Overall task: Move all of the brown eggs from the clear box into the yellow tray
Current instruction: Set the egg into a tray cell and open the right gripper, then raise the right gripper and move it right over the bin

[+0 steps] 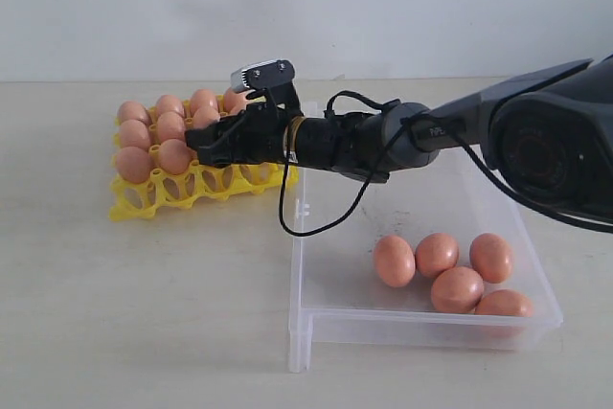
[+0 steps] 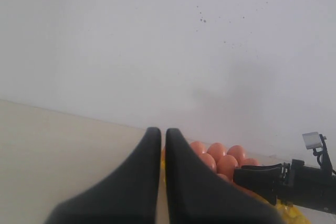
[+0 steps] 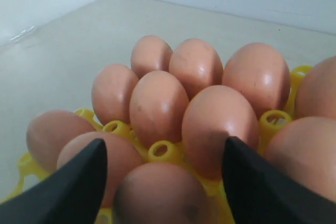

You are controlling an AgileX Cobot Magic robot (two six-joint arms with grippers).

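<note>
Right claw stood open, straddling a brown egg; arm hid right cups of yellow tray. Left claw closed, empty.

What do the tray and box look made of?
The tray looks like moulded plastic: uniform bright yellow, slightly glossy, thin openwork cups. The box is probably rigid clear plastic: see-through walls, whitish edges, dark scuffs on its floor.

Right gripper, black fingers spread wide, flanks the nearest brown egg, seated low in the yellow tray (openwork rings visible between eggs), further eggs packed closely beyond.
</note>
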